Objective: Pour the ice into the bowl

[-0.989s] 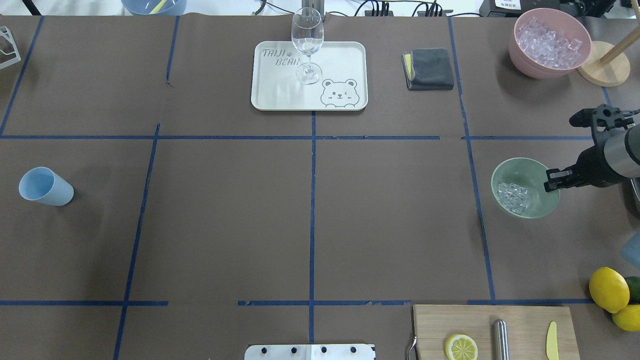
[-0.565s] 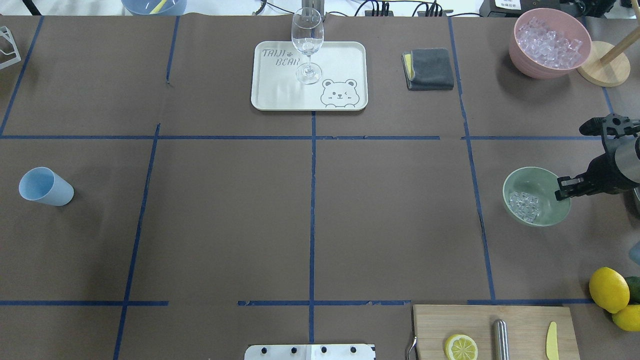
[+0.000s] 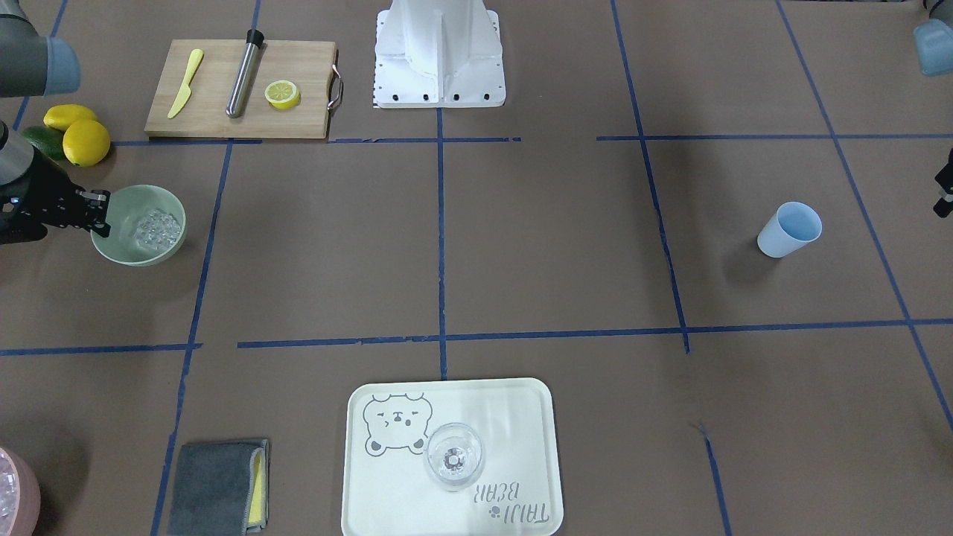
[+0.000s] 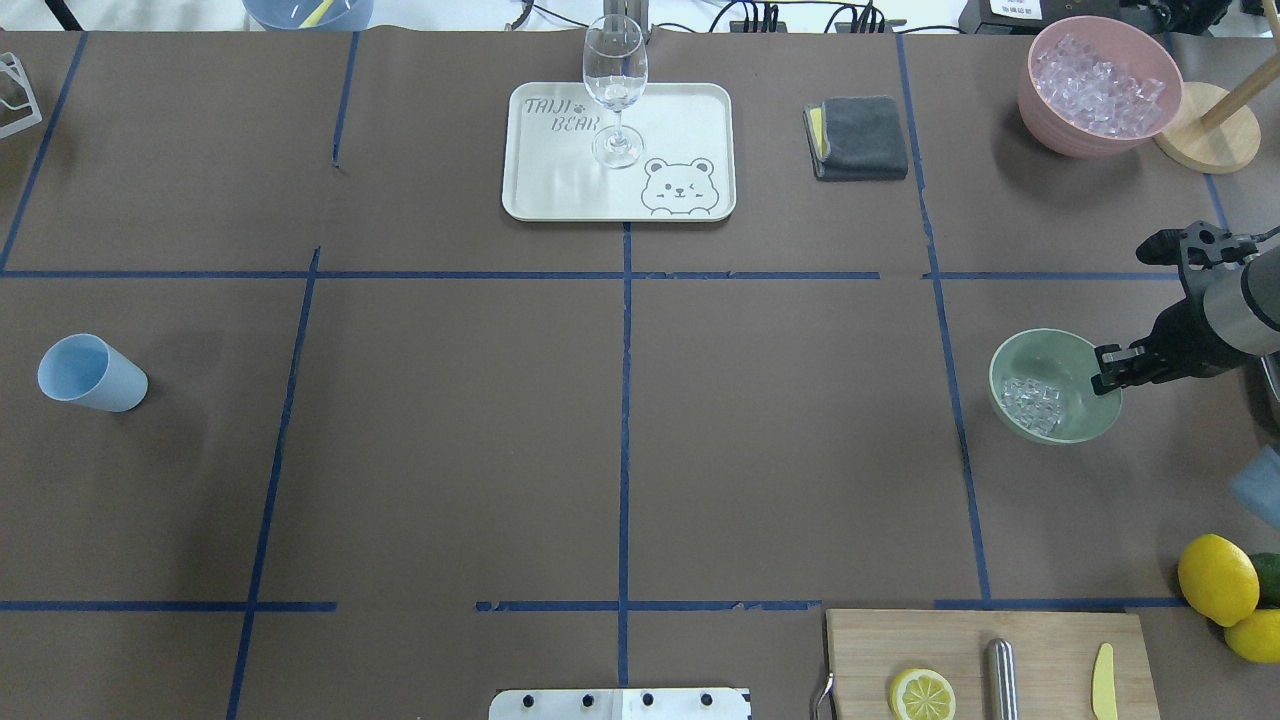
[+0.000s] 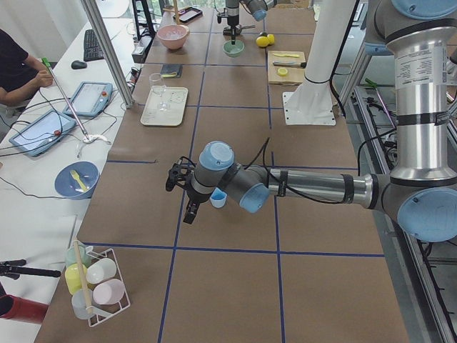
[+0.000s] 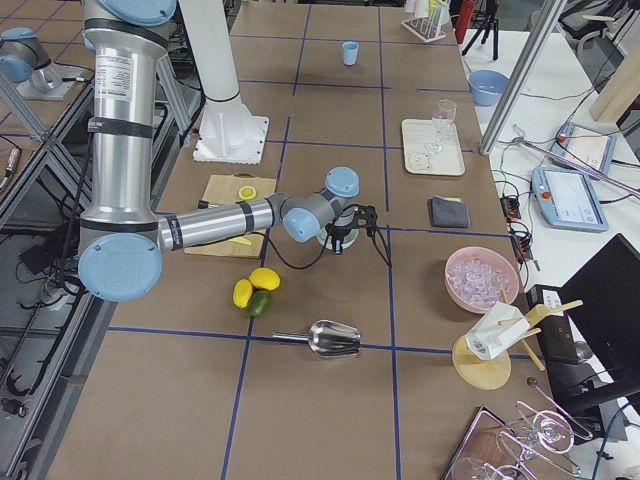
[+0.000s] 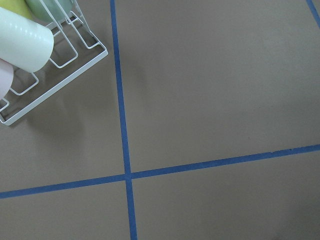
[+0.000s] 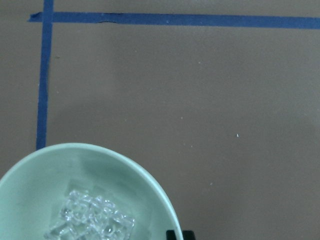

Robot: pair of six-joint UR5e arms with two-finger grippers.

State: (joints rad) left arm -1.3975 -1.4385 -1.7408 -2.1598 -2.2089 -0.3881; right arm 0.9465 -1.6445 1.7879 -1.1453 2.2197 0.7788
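The pale mint-green bowl [image 4: 1040, 345] sits at the table's right side with a small heap of clear ice [image 4: 1032, 403] in it. My right gripper [image 4: 1108, 378] is shut on the bowl's right rim. In the front-facing view the bowl [image 3: 141, 195], the ice [image 3: 153, 227] and the right gripper [image 3: 100, 216] are at the left. The right wrist view shows the bowl [image 8: 100, 160] and the ice [image 8: 92, 220] from close up. My left gripper [image 5: 182, 193] hangs beside a blue cup [image 4: 90, 373] at the far left; I cannot tell whether it is open or shut.
A pink bowl [image 4: 1100, 85] full of ice stands at the back right. A tray [image 4: 690, 110] with a wine glass [image 4: 614, 80] is at the back centre, with a grey cloth [image 4: 858, 137] beside it. A cutting board [image 4: 1040, 640] and lemons [image 4: 1217, 578] are at the front right.
The right gripper moved the bowl a little to the right and then back to the left. The ice shifted slightly inside it. The blue cup has not moved.
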